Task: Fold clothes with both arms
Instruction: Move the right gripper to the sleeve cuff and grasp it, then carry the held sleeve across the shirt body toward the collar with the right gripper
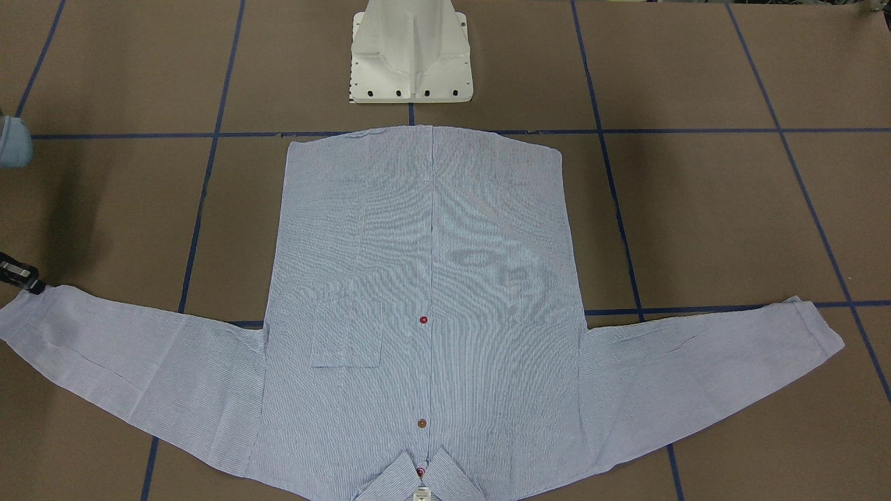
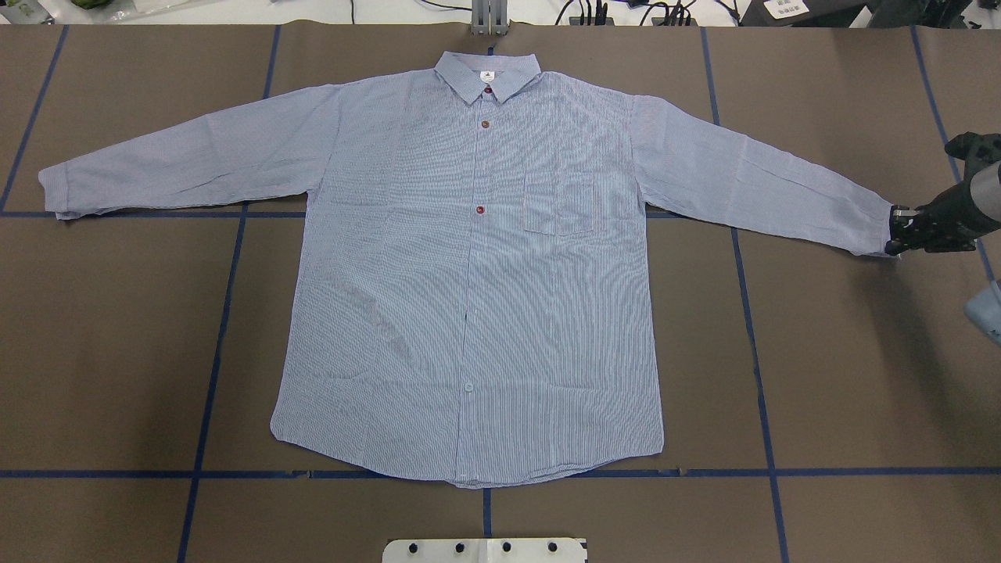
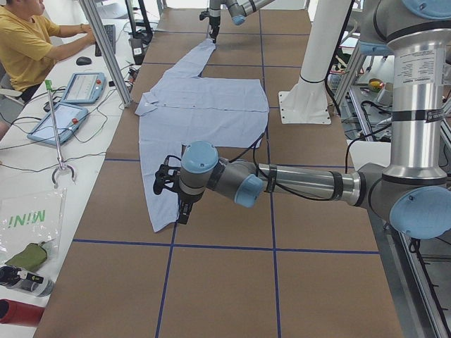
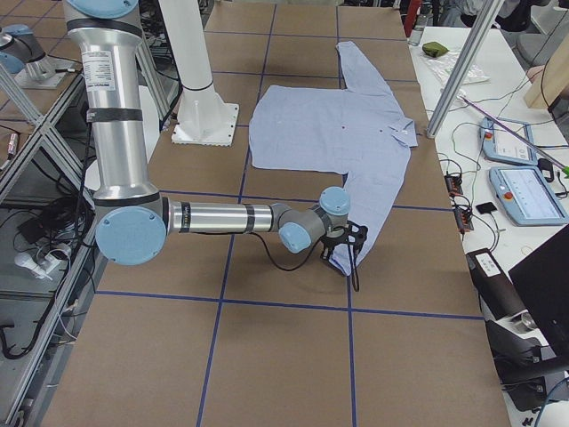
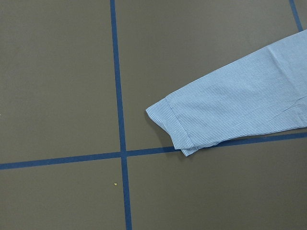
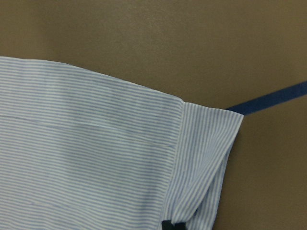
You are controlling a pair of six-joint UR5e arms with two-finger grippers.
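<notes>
- Light blue, finely white-striped long-sleeved button-up shirt [image 2: 469, 274] lies flat, front up, mid brown paper-covered counter [image 2: 821, 375]. No fold made yet.
- Collar points away from my base, hem toward it. Body's long axis runs fore-aft; sleeves spread crosswise.
- My right pincer [image 2: 899, 232] looks pinched narrow on the right cuff [image 6: 206, 158].
- My left pincer [image 3: 175, 201] is near the left cuff [image 5: 175, 129]; it is wide open.
- Step, as judged: grasping sleeves. Next: right carries its cuff inward over the body first.
</notes>
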